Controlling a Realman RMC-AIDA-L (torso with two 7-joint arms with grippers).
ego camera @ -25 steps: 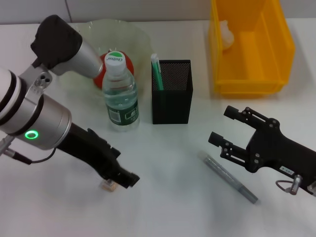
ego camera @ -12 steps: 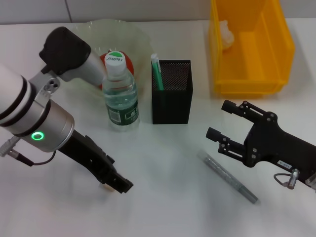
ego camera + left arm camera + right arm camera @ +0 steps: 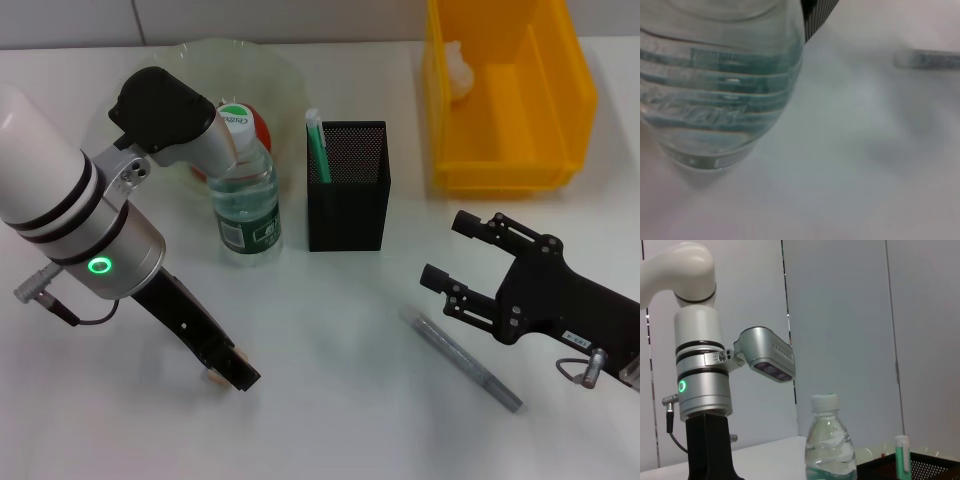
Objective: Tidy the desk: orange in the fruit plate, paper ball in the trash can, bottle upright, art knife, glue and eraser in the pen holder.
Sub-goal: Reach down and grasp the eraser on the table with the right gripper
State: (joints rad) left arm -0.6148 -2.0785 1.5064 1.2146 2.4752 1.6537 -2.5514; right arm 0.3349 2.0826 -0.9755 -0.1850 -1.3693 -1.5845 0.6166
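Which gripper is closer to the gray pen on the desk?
Right. The right gripper hovers just beside the pen, while the left gripper sits across the desk at a small tan object.

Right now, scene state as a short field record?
bottle: upright, in front of the fruit plate
orange: in the fruit plate
pen holder: holds a green glue stick
paper ball: in the yellow bin
art knife: lying on the desk
eraser: on the desk, at the left end effector's tip
left end effector: low over the eraser
right end effector: open, near the art knife
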